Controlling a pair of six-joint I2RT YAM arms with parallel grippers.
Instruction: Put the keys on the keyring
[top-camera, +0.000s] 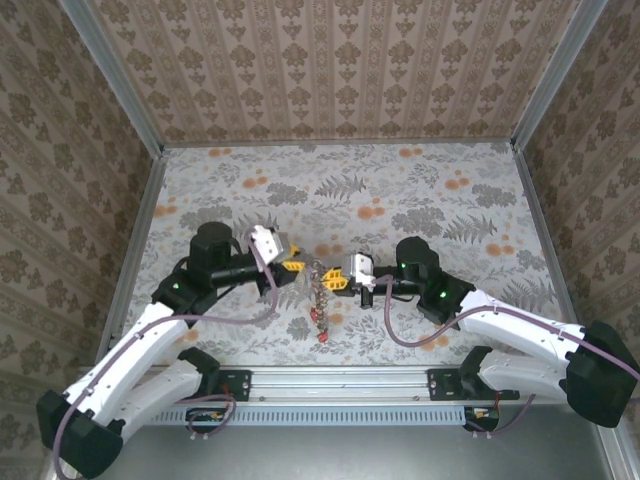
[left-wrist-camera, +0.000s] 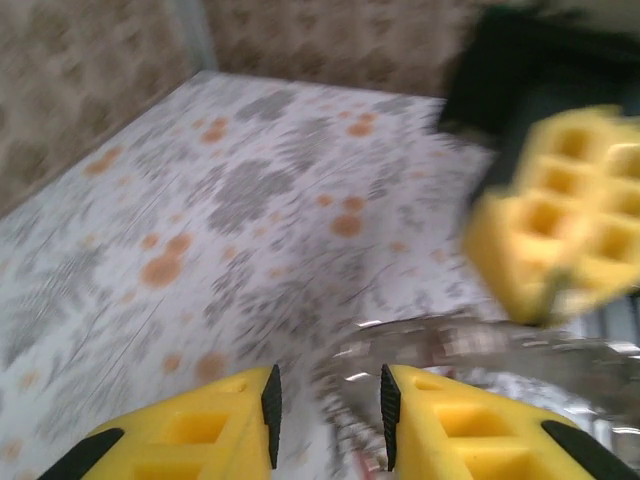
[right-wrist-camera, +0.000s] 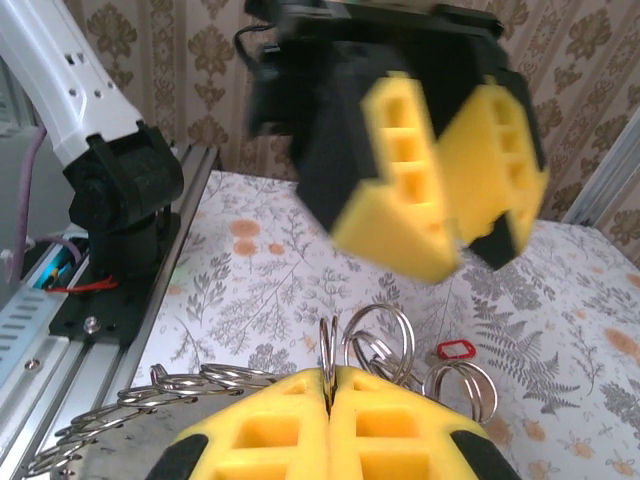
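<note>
Right wrist: right gripper (right-wrist-camera: 328, 382) clamps keyring (right-wrist-camera: 326, 340), thin, silvery, edge-on; small red key (right-wrist-camera: 455, 350) lies near; left gripper (left-wrist-camera: 327, 402) jaws apart.

The table (top-camera: 420, 190) has a pale cover with grey leaves and orange flowers, and brown patterned walls (top-camera: 330, 60) with grey metal corner posts (top-camera: 115, 75) close three sides.

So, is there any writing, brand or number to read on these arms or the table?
None. The left claw, the right claw pinching the keyring, and the flowered table cover carry no readable text.
</note>
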